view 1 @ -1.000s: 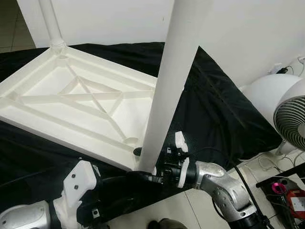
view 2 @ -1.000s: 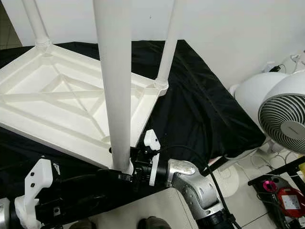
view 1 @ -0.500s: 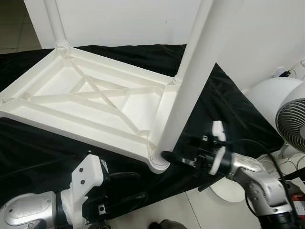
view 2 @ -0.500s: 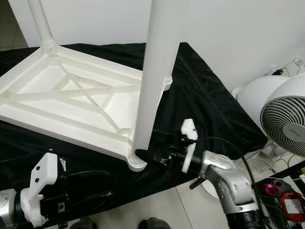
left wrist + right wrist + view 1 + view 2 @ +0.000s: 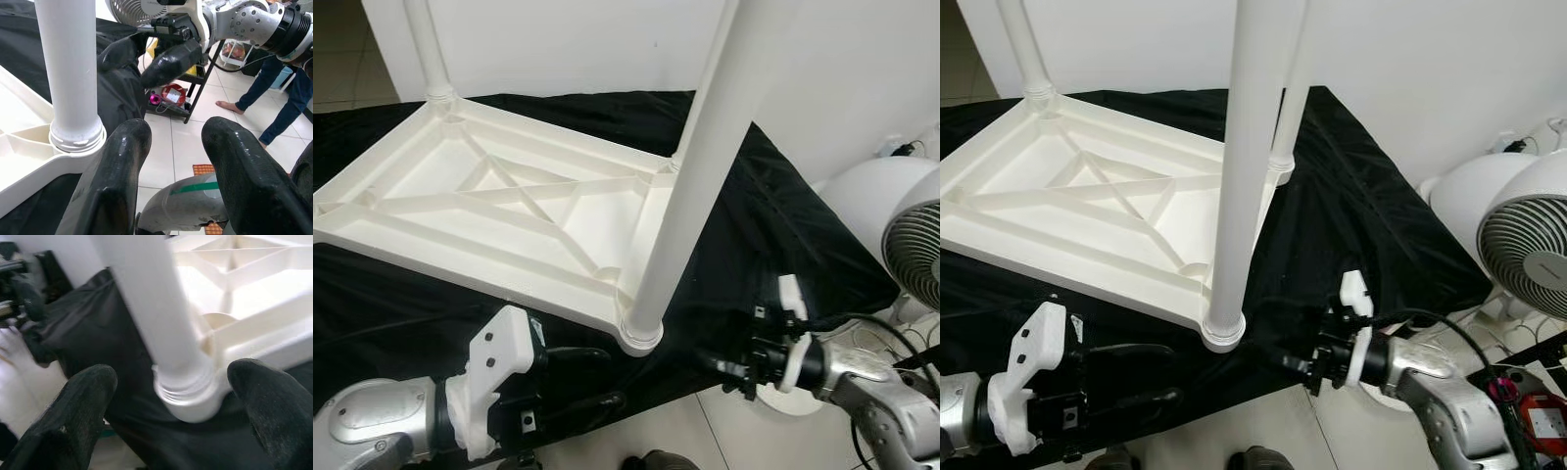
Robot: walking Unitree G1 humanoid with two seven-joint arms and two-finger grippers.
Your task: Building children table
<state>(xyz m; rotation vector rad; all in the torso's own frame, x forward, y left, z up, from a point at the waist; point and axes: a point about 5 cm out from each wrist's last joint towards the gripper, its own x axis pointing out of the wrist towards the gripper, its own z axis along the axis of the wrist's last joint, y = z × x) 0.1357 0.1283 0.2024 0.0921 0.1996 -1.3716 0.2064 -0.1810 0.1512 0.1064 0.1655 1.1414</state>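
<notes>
The white table top (image 5: 460, 211) lies upside down on a black cloth (image 5: 754, 225). A white leg (image 5: 690, 186) stands upright in its near right corner socket (image 5: 639, 333). Another leg (image 5: 426, 49) rises from the far left corner, and a third (image 5: 1288, 108) from the far right. My right gripper (image 5: 1293, 362) hovers open just right of the socket, apart from the leg. In the right wrist view its fingers (image 5: 83, 406) flank the leg's base (image 5: 188, 391) at a distance. My left gripper (image 5: 612, 377) is open, low at the near edge, left of the socket.
A white fan (image 5: 915, 245) and a round white housing (image 5: 867, 196) stand to the right on the tiled floor. A black rack with red and pink items (image 5: 1533, 406) is at the near right. A person's legs (image 5: 293, 93) stand beyond the right arm.
My right gripper has drawn back from the leg's base, toward me and to the right, and no longer touches it. The left gripper has edged a little closer to the socket.
</notes>
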